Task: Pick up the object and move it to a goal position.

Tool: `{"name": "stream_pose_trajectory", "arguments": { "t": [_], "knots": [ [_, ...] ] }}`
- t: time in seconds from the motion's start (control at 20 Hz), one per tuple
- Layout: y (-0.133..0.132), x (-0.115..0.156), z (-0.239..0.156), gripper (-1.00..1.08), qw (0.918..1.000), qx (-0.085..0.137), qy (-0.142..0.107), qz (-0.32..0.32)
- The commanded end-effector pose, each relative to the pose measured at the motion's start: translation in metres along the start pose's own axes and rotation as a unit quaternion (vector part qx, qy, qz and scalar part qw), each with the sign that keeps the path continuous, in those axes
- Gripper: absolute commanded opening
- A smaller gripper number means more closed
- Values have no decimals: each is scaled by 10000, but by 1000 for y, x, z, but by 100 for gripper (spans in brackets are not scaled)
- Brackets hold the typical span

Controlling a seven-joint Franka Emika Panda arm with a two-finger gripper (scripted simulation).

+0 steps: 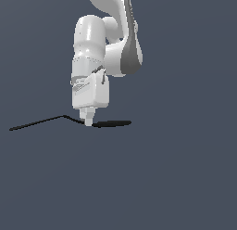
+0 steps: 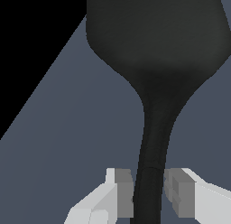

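The matte black spatula (image 1: 111, 124) lies low on the grey floor. Its blade is toward the exterior view's left and its handle runs off toward the exterior view's right. My gripper (image 1: 87, 120) points straight down onto the neck between blade and handle. In the wrist view the blade (image 2: 158, 38) fills the frame's upper part. The neck passes between my two fingers, and the gripper (image 2: 149, 191) is shut on it with a grey pad (image 2: 124, 191) close against each side.
The flat grey floor (image 1: 162, 178) surrounds the spatula. The white arm (image 1: 106, 43) rises behind the gripper. In the wrist view a black area (image 2: 31, 47) lies beyond the floor's edge.
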State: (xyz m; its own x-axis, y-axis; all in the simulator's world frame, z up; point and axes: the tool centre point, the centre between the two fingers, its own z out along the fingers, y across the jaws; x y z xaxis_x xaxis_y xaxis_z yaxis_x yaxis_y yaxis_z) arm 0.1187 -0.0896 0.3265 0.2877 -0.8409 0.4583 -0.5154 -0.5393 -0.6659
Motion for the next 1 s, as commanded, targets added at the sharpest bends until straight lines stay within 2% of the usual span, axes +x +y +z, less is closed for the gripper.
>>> {"name": "stream_pose_trajectory", "arguments": {
  "t": [0.0, 0.6, 0.95],
  "knots": [
    [-11, 12, -10, -100, 9997, 187, 130, 4],
    [-49, 54, -56, -100, 9937, 938, 619, 40],
    [-63, 71, -79, -100, 9883, 1277, 834, 61]
  ]
}}
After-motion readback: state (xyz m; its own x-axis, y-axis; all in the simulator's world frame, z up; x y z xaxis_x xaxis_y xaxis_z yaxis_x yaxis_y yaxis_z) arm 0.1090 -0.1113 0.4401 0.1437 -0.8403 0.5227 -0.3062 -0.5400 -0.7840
